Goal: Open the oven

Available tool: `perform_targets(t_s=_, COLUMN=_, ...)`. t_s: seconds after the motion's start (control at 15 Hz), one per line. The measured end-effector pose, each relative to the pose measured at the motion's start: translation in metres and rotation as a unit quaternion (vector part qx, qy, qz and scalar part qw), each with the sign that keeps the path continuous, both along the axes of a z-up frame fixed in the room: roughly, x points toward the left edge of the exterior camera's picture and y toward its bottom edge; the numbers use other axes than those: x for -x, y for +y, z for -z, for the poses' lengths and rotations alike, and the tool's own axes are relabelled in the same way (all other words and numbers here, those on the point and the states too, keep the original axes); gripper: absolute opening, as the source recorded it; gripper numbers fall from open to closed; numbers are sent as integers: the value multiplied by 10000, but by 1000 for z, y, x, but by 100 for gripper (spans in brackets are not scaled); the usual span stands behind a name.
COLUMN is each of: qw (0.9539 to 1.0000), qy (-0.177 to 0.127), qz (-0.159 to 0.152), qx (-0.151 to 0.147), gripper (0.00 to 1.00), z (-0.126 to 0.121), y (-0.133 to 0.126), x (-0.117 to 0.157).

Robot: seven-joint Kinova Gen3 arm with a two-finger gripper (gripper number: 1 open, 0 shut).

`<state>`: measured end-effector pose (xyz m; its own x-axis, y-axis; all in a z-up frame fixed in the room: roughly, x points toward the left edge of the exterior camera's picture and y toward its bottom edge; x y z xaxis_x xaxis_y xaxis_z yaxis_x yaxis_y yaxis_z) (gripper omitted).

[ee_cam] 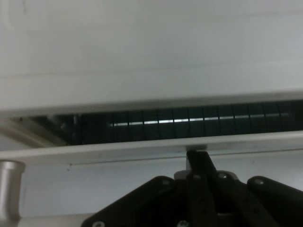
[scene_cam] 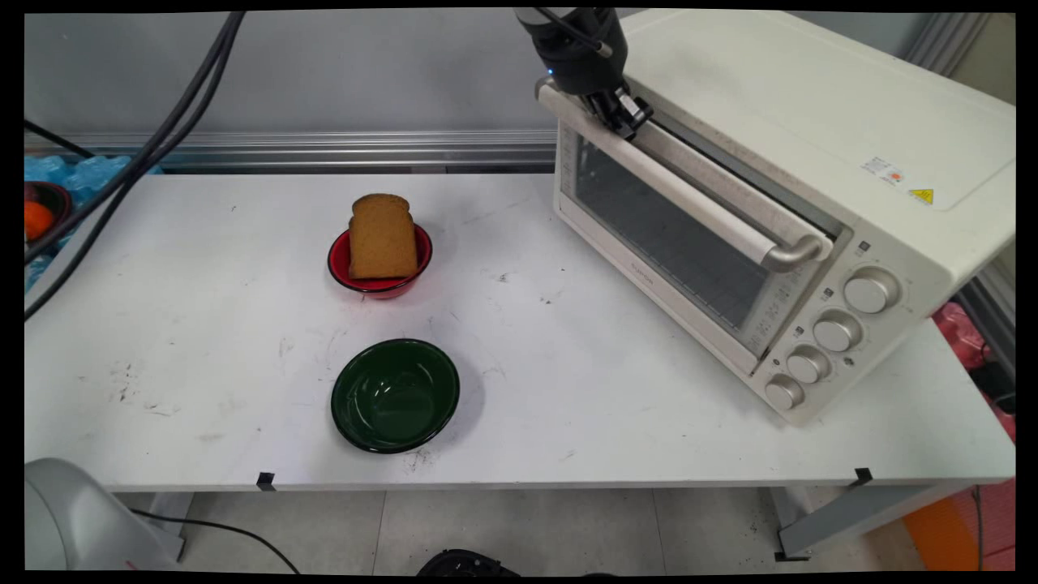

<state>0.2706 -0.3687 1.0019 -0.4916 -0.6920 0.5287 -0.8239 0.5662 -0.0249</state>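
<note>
Although the white bench (scene_cam: 203, 324) takes up most of the main view, the thing that matters stands on its right side: a cream metal toaster oven (scene_cam: 770, 97), box-shaped and set at an angle, its glass door facing the bench's middle and its four round silver knobs (scene_cam: 869, 290) at the near end. Across the top of the door runs a long pale handle bar (scene_cam: 697, 203) on silvery end posts. Well apart from the oven, a dark green enamel bowl (scene_cam: 395, 395) sits empty near the front edge. Behind it a smaller red bowl (scene_cam: 336, 264) carries a brown slice of bread (scene_cam: 382, 237) leaning upright. The black two-finger claw (scene_cam: 628, 118) sits at the far end of the handle bar. From the hand view we judge its fingers (ee_cam: 198, 158) to be together, the tip behind the bar rather than clamped around it. We think contact on a smooth round bar like this holds best when square across it and kept off the end post, where a tip could slide. The arm comes down steeply from the top edge, wrist pointed at the door's upper rim.
</note>
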Motion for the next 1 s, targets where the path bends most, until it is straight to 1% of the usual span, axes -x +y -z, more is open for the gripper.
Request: perform_targets(t_s=1.0, qw=9990, qy=-93, qz=-168, qx=-396, gripper=0, z=21, y=40, x=-21)
